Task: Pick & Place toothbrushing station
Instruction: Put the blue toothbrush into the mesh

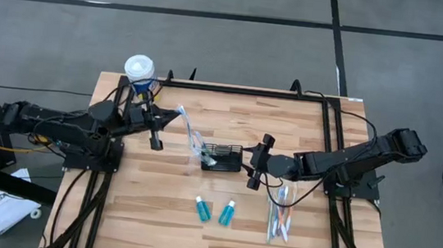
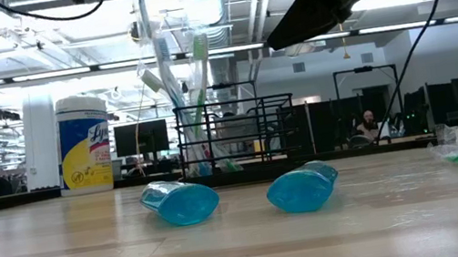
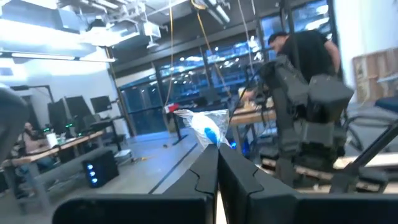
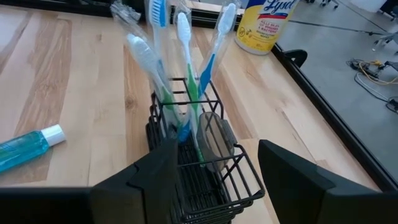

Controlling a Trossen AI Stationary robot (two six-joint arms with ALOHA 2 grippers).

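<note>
High view: black wire basket (image 1: 222, 156) holds wrapped toothbrushes (image 1: 193, 141) (right jaws wide, left closed).

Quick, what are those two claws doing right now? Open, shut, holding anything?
Left gripper: shut, pinching a wrapped toothbrush held above the table.
Right gripper: open, empty, right beside the wire basket.

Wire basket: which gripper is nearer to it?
Right. The right gripper hangs open just beside the wire basket; the left gripper, shut on a wrapped toothbrush, is farther off.
</note>
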